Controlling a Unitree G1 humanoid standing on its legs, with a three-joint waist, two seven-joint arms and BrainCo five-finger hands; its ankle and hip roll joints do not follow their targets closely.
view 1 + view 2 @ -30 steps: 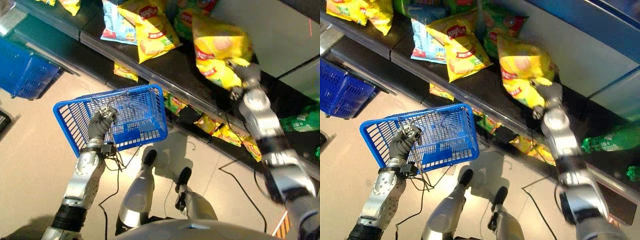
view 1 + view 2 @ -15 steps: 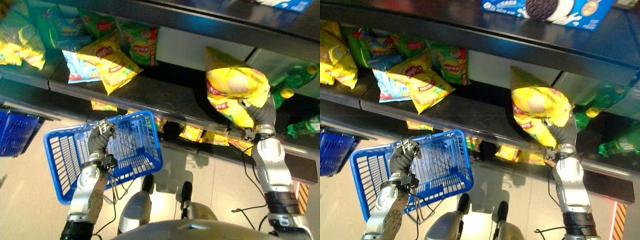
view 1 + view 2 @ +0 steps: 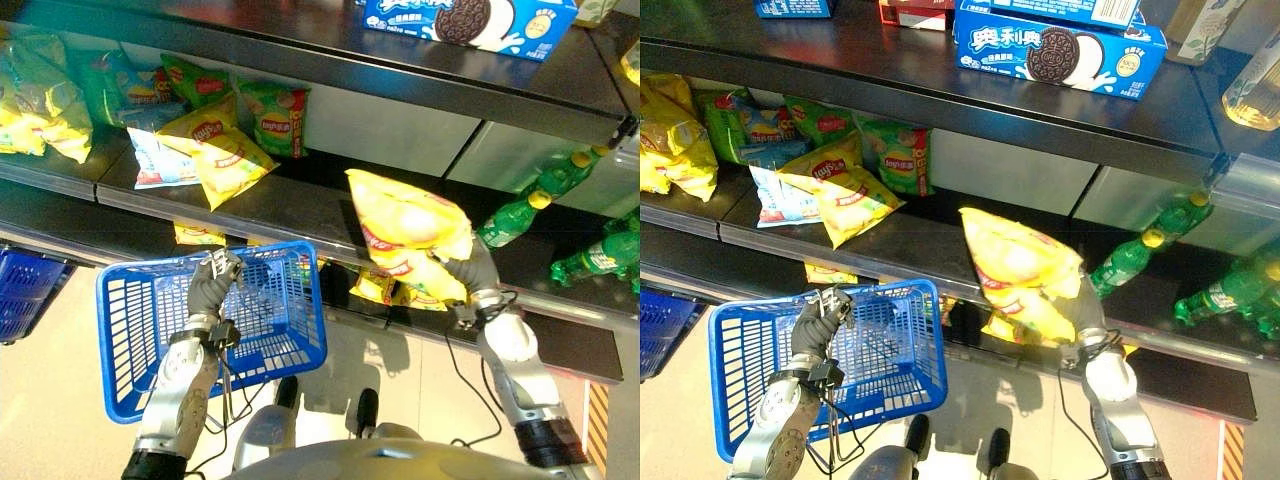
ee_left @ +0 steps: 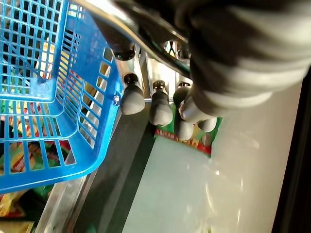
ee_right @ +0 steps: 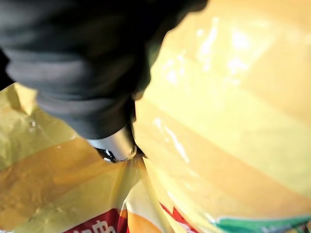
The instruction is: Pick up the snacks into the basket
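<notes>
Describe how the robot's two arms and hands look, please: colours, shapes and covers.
Both arms are silver-grey rounded segments with dark bands. The left hand and right hand wear dark ribbed covers over back and wrist. The left hand's fingers are silver with dark rounded tips.

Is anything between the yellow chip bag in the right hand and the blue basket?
Nothing visible. The right hand holds the yellow foil chip bag in front of the dark shelf edge. The blue plastic mesh basket, held by its wire handle in the left hand, sits lower to the left, its top open.
</notes>
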